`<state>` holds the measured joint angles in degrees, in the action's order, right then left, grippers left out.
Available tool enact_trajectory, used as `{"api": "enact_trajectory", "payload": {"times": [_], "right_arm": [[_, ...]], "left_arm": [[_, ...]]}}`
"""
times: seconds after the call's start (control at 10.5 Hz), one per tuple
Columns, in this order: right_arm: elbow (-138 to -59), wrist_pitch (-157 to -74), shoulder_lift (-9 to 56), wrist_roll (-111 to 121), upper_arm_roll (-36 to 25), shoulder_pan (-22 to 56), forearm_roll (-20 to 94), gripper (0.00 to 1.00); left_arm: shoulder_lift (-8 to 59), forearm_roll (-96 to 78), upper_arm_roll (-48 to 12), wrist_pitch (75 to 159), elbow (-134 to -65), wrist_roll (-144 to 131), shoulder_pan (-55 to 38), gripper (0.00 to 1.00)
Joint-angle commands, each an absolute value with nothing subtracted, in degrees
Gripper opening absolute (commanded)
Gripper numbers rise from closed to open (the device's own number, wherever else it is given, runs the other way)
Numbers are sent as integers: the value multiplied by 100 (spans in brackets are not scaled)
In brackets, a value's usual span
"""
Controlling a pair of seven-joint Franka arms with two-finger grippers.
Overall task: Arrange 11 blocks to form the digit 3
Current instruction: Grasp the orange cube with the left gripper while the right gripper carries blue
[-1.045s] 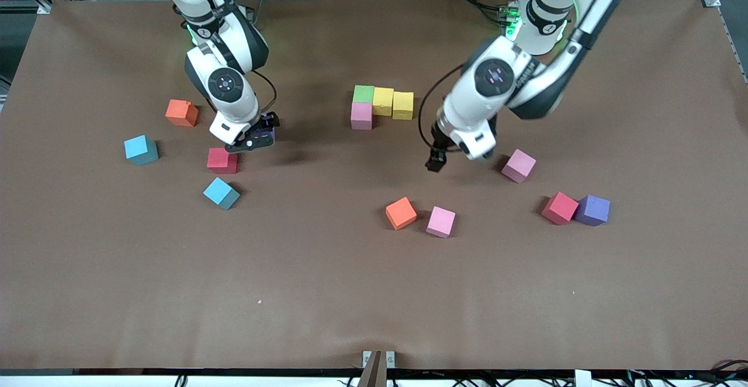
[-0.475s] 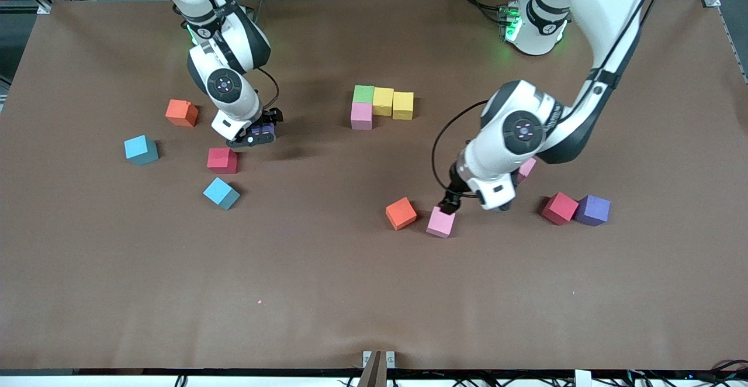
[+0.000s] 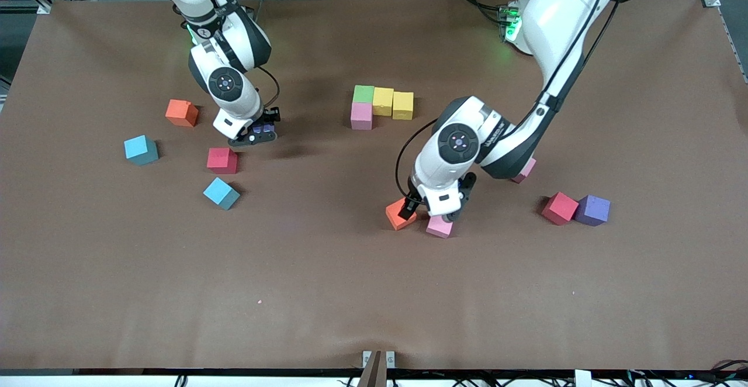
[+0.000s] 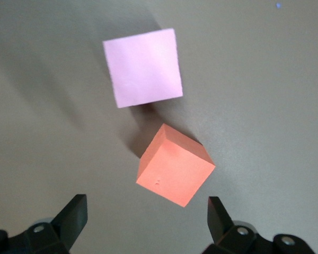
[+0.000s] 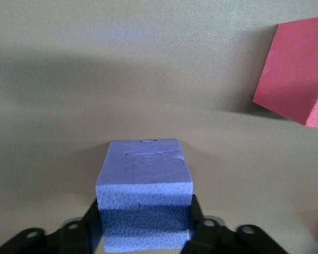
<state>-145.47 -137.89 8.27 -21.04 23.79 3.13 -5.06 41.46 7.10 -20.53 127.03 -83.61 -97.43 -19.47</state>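
I see left gripper (image 3: pixel 422 208) low over orange block (image 3: pixel 399 215) beside pink block (image 3: pixel 439 226), jaws apart; right gripper (image 3: pixel 257 132) closing on purple block (image 5: pixel 144 193) near red block (image 3: pixel 222 160); started digit 3 (image 3: pixel 382 105) farther up the table

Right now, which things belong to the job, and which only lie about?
In hand: green block, two yellow blocks, pink block, joined; purple block between closing right gripper's jaws; orange block under open left gripper.
Lying about: two cyan blocks, two red blocks, second orange block, second purple block, two pink blocks.
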Motion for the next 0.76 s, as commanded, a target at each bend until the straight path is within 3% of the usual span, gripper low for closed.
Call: {"api": "enact_trajectory", "payload": {"times": [0.0,0.67], "right_arm": [[-14590,-13904,747,-1969,2557,176,-369,29],[-12940,-13438,983,-2021,2769,377,254,30]], "left_arm": [[4490,853,-1846,12524,-7823,-9248,-2188,100],[4975,853,-1635,12559,-7374,-8605,-2434,100]]}}
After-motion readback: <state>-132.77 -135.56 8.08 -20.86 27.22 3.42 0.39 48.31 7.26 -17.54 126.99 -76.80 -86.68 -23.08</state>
